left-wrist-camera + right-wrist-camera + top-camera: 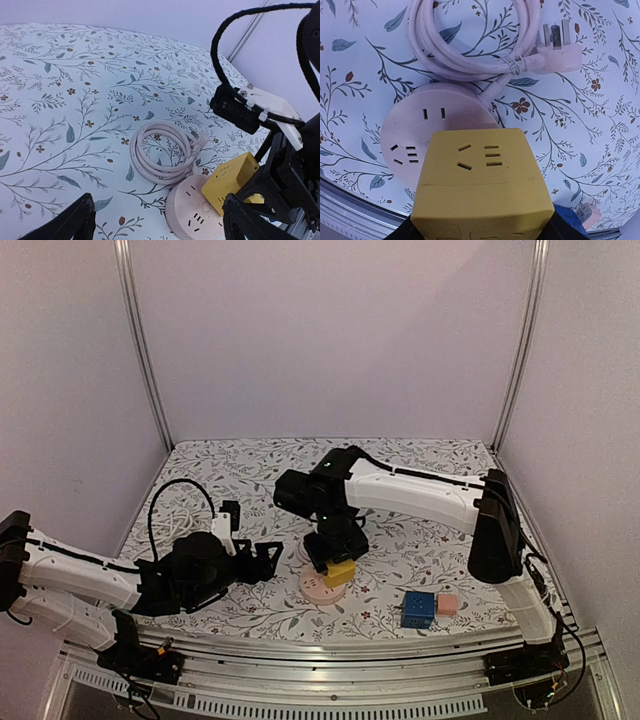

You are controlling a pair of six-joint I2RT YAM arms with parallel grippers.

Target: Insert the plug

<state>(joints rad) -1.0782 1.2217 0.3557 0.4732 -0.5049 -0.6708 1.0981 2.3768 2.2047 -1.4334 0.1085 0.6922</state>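
My right gripper (336,552) is shut on a yellow cube adapter (339,571), also seen in the right wrist view (482,185). It holds the cube over the right part of a round pink power strip (320,590). In the left wrist view the cube (231,181) is tilted at the strip's (195,215) far edge; I cannot tell if they touch. The strip's socket slots (405,152) show to the cube's left. My left gripper (264,558) is open and empty just left of the strip, its fingers (70,222) wide apart.
The strip's white cable (470,45) lies coiled behind it and ends in a three-pin plug (560,50). A blue cube (417,608) and a small pink cube (447,604) sit at the front right. The table's metal front rail (330,650) is close by.
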